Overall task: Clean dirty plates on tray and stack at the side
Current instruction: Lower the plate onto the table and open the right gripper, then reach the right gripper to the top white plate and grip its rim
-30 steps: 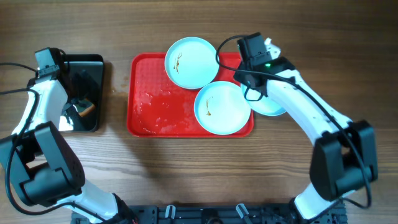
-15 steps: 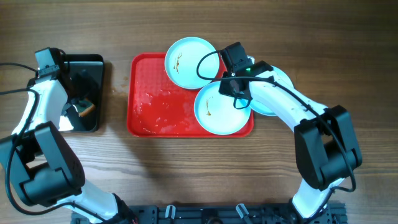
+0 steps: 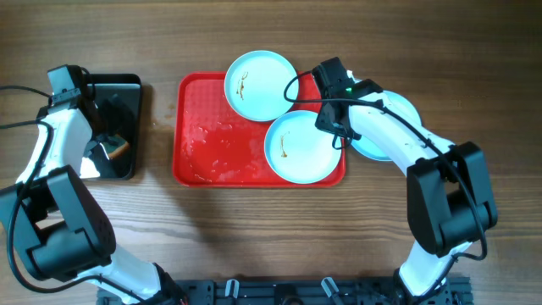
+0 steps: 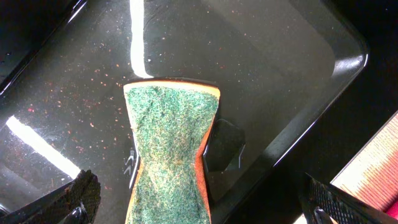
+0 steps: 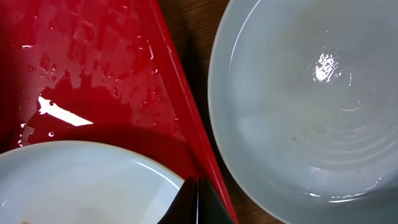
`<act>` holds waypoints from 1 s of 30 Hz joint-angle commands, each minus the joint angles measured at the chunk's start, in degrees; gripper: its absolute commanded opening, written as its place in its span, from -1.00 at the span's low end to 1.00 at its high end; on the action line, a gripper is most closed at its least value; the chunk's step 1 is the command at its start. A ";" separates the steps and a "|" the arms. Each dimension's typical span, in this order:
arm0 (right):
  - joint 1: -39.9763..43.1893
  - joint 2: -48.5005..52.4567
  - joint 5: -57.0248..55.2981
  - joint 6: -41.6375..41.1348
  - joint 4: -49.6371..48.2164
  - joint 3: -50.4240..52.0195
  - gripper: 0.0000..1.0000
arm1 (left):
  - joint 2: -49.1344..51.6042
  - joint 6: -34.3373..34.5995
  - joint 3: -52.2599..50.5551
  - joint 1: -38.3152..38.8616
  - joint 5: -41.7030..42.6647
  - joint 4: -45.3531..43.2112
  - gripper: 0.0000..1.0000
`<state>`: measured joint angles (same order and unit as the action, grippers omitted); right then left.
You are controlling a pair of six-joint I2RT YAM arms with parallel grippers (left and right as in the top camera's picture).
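1. Our right gripper (image 5: 196, 198) has its fingers pressed together on nothing. It sits at the rim of the red tray (image 3: 203, 127), between two plates.
2. The clean plate (image 5: 298, 93) rests on the table (image 3: 254, 229) just beside the tray, where we judge the stack begins.
3. The far plate (image 3: 261, 85) and the near plate (image 3: 301, 146), both streaked brown, lie in the wet tray.
4. Our left gripper (image 4: 199, 196) hangs wide open over the sponge (image 4: 168, 137) in the black tray (image 4: 280, 62), probably to grasp it.

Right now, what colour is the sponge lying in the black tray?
The sponge is speckled green, orange along its edge; left wrist view shows it best.
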<state>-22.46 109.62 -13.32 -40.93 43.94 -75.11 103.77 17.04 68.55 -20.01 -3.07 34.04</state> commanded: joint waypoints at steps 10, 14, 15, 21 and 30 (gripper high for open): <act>-2.99 -0.28 15.63 9.94 -7.67 -0.59 -0.91 | 0.28 0.11 0.72 -0.42 0.50 -0.24 0.99; -12.33 -3.58 14.49 10.91 -11.04 -0.59 -0.88 | 0.28 0.09 0.72 -0.42 0.48 -0.46 0.99; -13.90 -4.17 14.75 10.69 -11.58 -0.59 -0.76 | 0.28 0.09 0.72 -0.42 0.50 -0.50 0.99; -23.67 -4.74 15.98 7.02 -11.96 -0.57 0.71 | 0.28 0.07 0.72 -0.42 0.48 -0.42 1.00; -32.04 -4.74 11.43 6.38 -13.86 -0.57 1.00 | 0.28 0.09 0.72 -0.42 0.48 1.14 1.00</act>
<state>-54.50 106.21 0.82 -34.20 29.52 -75.11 103.77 17.02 68.55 -20.01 -3.05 34.79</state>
